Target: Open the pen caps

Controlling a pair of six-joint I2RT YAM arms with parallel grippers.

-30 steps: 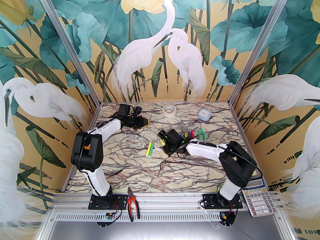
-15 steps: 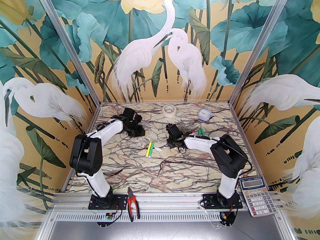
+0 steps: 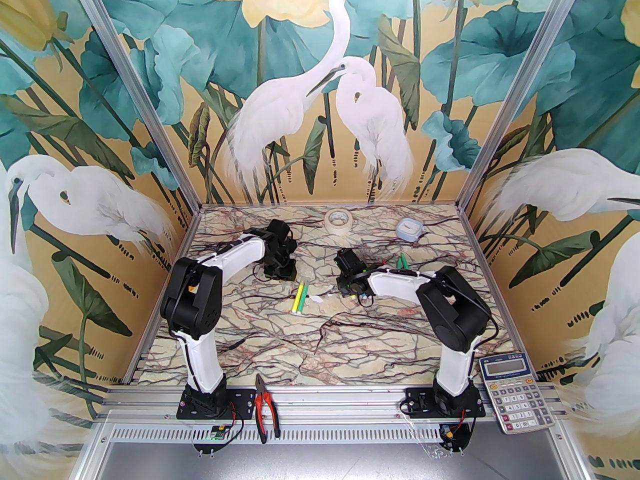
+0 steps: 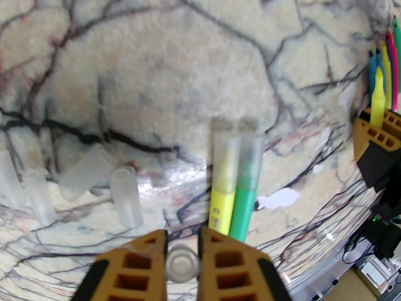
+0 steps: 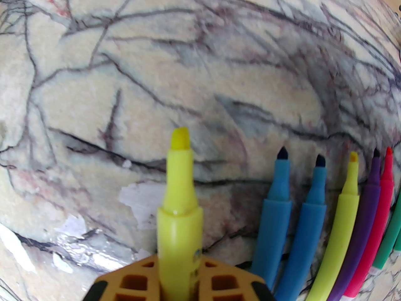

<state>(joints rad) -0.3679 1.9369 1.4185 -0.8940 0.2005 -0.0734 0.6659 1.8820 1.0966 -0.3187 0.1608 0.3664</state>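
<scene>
The left gripper (image 4: 182,241), pointing steeply down at the bottom centre of its wrist view, is clenched on a clear pen cap (image 4: 183,266). Four loose caps (image 4: 125,196) lie at lower left, and two capped markers (image 4: 235,180), yellow and green, just to the right. The right gripper (image 5: 180,260) grasps an uncapped yellow highlighter (image 5: 178,199). Lower right lies a row of uncapped markers (image 5: 278,205): two blue, one yellow, one purple, one pink.
</scene>
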